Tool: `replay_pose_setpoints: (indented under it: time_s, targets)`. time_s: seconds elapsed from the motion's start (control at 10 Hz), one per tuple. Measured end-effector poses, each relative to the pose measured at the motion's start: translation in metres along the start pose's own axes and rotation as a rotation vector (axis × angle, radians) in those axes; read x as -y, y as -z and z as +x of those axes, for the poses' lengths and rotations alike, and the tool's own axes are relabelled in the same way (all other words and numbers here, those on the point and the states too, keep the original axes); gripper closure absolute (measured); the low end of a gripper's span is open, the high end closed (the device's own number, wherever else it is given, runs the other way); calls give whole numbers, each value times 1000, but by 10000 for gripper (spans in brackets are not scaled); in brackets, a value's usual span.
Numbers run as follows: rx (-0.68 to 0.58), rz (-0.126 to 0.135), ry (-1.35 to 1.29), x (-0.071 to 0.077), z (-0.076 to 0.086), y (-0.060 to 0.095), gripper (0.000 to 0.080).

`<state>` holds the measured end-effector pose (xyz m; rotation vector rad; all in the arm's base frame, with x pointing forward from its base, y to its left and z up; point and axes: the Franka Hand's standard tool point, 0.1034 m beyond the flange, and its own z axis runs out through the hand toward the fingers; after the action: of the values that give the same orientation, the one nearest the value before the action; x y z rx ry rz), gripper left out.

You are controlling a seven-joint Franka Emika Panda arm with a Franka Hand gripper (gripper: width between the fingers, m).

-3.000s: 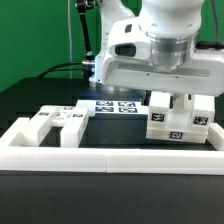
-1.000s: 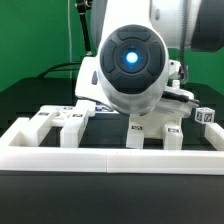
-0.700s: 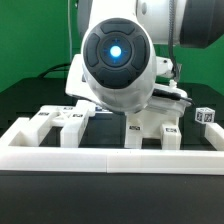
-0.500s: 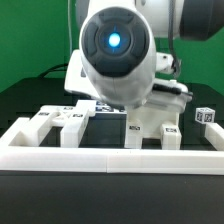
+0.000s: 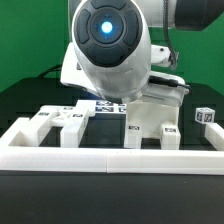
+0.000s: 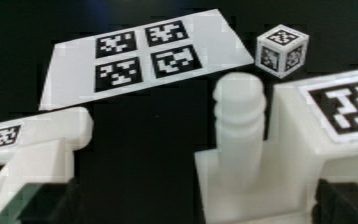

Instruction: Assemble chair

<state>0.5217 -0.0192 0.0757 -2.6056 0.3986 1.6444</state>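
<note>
Judging from both views, the step in hand seems to be the release of the white plastic chair part with two short legs [image 5: 150, 122]. It stands on the black table [image 5: 15, 105] toward the exterior view's right, just behind the long white front rail [image 5: 110, 157]. The white robot arm with a blue light on its wrist [image 5: 105, 40] leans low over this part and hides the two-finger gripper. Its jaws are wide open and holding nothing.

In the wrist view a white rounded peg [image 6: 240, 100] stands up just beside a tagged white face [image 6: 348, 105]; I cannot tell if they are one piece.

To do the step well, I think the gripper should stay open and draw back clear of the part, and not catch on the round peg. Three things are near enough to be knocked: the small white tagged cube [image 5: 205, 116] at the far right, the flat white tagged chair piece [image 5: 60, 120] at the exterior view's left, and the marker board [image 6: 137, 55] farther back. A slow, straight motion should keep clear of them.
</note>
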Motion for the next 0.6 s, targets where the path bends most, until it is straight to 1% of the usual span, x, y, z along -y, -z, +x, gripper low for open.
replay_pose_setpoints:
  time_s: [0.2,0.3,0.4,0.5,0.6]
  targets:
    - [-27,14,23,-7,9,3,151]
    - [-66,20,32,-6,13,9,151]
    - [-67,21,38,-8,12,12,151]
    - [-106,19,53,-7,10,21,151]
    - [-208,16,56,-4,16,34,151]
